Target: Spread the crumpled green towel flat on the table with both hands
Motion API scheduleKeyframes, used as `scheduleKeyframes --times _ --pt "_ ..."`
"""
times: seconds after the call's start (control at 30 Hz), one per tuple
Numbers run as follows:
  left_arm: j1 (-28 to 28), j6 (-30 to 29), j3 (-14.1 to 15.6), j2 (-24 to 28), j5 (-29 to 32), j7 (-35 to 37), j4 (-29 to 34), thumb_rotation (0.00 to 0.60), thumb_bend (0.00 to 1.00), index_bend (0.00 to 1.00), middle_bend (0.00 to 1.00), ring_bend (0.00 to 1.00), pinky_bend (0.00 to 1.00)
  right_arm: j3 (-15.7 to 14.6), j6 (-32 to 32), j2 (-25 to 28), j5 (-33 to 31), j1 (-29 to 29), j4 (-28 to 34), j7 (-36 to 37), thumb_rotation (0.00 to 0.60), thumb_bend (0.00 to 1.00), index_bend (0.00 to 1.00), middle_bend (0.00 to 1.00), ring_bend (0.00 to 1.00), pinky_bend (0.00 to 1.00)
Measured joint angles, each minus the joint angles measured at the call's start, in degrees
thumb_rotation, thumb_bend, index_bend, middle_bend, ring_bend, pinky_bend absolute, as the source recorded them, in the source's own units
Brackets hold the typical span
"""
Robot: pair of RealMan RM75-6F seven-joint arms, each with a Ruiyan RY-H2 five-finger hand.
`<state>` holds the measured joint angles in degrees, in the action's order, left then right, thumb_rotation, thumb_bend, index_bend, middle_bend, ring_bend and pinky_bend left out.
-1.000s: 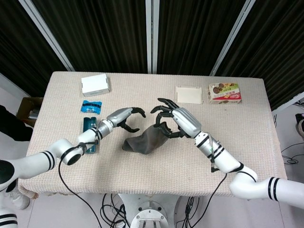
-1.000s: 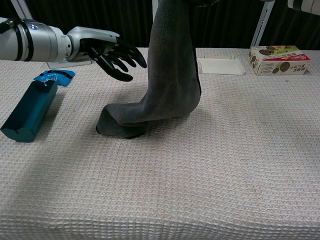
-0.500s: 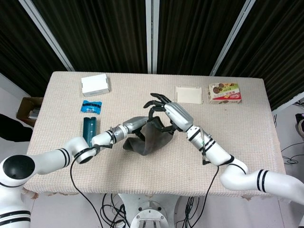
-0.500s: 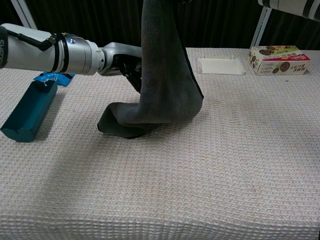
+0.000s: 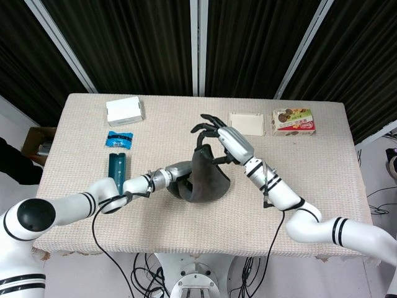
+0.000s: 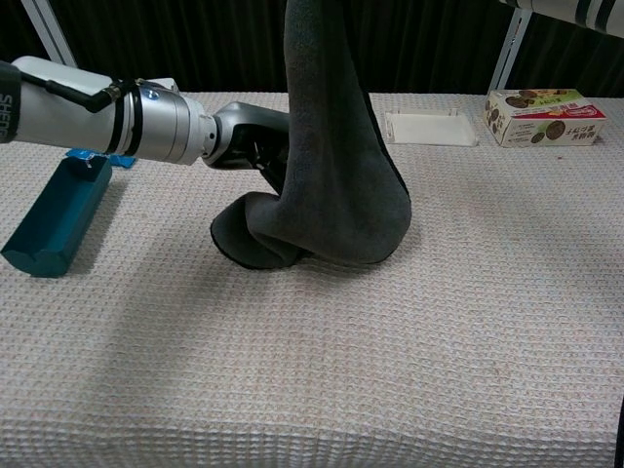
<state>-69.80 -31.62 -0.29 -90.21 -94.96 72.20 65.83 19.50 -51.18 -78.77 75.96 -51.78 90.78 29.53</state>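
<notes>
The dark grey-green towel [image 5: 205, 177] hangs as a tall drape, with its lower end bunched on the table [image 5: 322, 186]. In the chest view the towel [image 6: 336, 185] runs up out of the top of the frame. My right hand [image 5: 226, 141] pinches its top and holds it raised, other fingers spread. My left hand [image 5: 175, 172] lies low at the towel's lower left edge. In the chest view the left hand [image 6: 249, 136] reaches in behind the cloth, which hides its fingers.
A teal box [image 5: 116, 167] lies left of the towel, with a blue packet [image 5: 119, 138] beyond it. A white box [image 5: 124, 111] sits at the back left. A white tray [image 5: 247, 123] and a cookie box [image 5: 293, 121] stand at the back right.
My right hand has kept the towel at the same height and shifted it slightly right. My left hand has moved in from the left and dropped to the towel's lower edge.
</notes>
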Motion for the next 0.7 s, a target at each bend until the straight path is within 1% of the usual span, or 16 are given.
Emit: scheduleKeyframes --times 0.07,0.17,0.33,0.47,0.57,0.7 --pt "0.3 -0.9 0.5 0.3 0.5 1.4 -0.1 0.6 0.66 0.73 0.29 0.14 0.14 -0.1 -0.2 0.5 0.1 0.3 0.0 -0.1 0.6 0.41 0.68 0.25 0.0 0.0" --pt "1.4 -2.0 0.8 1.4 2.1 1.6 -0.1 0.6 0.67 0.75 0.3 0.15 0.15 -0.3 -0.6 1.6 0.3 1.0 0.1 -0.2 0.6 0.41 0.68 0.25 0.0 0.0" --pt "4.5 -3.4 -0.3 3.6 7.5 -3.2 0.9 0.6 0.67 0.75 0.31 0.15 0.14 -0.5 -2.7 3.5 0.6 2.6 0.1 -0.5 0.6 0.41 0.68 0.25 0.0 0.0" --pt "7.4 -5.4 -2.0 5.4 12.9 -10.2 2.7 0.6 0.67 0.75 0.31 0.15 0.15 0.0 -4.4 4.2 0.1 3.6 -0.2 -0.8 0.6 0.41 0.68 0.25 0.0 0.0" --pt "9.7 -7.8 -3.7 6.7 17.6 -17.1 4.7 0.6 0.67 0.75 0.31 0.15 0.15 0.5 -5.1 4.5 -0.8 4.1 -0.6 -1.5 0.6 0.41 0.68 0.25 0.0 0.0" --pt "12.7 -12.7 -6.4 7.6 24.5 -27.9 7.6 0.6 0.67 0.75 0.31 0.15 0.15 1.1 -6.1 4.3 -2.3 4.4 -1.3 -3.4 0.6 0.41 0.68 0.25 0.0 0.0"
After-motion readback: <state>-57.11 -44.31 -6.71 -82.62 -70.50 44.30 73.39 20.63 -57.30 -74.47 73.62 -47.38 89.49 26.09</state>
